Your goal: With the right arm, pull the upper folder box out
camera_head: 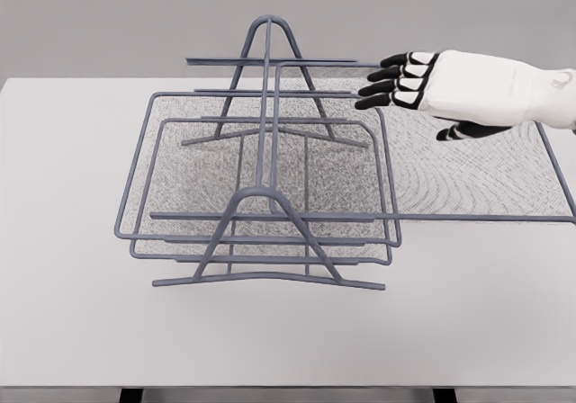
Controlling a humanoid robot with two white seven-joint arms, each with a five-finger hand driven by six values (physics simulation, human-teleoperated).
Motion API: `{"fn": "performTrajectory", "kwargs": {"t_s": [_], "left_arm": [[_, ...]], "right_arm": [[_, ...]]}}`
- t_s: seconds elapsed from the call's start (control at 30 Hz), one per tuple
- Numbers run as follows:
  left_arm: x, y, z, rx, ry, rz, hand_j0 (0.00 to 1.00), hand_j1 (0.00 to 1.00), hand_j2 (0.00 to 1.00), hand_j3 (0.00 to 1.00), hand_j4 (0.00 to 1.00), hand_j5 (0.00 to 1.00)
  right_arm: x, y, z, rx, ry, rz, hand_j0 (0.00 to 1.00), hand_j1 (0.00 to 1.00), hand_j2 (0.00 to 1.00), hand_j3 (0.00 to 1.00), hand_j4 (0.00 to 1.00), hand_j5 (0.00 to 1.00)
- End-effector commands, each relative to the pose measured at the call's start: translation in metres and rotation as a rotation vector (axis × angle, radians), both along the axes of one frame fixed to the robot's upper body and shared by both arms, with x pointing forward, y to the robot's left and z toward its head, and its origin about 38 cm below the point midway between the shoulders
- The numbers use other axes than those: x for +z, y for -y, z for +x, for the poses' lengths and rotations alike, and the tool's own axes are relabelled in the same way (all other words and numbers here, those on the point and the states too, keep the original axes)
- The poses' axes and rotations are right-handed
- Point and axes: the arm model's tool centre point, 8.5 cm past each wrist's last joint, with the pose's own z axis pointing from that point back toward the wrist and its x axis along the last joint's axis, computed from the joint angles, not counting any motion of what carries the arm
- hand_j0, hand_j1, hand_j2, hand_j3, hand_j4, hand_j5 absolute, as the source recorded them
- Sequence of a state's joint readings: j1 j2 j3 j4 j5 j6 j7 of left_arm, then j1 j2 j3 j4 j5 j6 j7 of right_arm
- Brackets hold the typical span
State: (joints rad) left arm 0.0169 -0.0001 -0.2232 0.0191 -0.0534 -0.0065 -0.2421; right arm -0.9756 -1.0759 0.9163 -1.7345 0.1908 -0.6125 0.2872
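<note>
The right arm is reaching in from the right edge of the head view, its white forearm lying nearly level and pointing left. The right hand [423,84] is hanging palm down, its four black-tipped fingers [382,86] stretching out side by side toward the left, slightly fanned and holding nothing. The thumb [463,132] is tucking below the palm, angling left and down.
</note>
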Motion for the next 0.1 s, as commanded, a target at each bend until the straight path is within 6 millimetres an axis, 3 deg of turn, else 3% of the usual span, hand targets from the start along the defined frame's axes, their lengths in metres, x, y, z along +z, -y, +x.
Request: {"fn": "performTrajectory", "kwargs": {"t_s": [0.0, 0.07], "left_arm": [[0.0000, -0.0001, -0.0003, -0.001, -0.001, 0.000, 1.00, 1.00, 1.00, 1.00, 1.00, 1.00], [0.0001, -0.0002, -0.0006, 0.001, -0.004, 0.001, 1.00, 1.00, 1.00, 1.00, 1.00, 1.00]], "right_arm": [[0.0000, -0.0026, -0.0002, 0.006, -0.005, 0.009, 1.00, 1.00, 1.00, 1.00, 1.00, 1.00], [-0.0004, -0.0015, -0.0004, 0.003, -0.006, 0.008, 1.00, 1.00, 1.00, 1.00, 1.00, 1.00]]}}
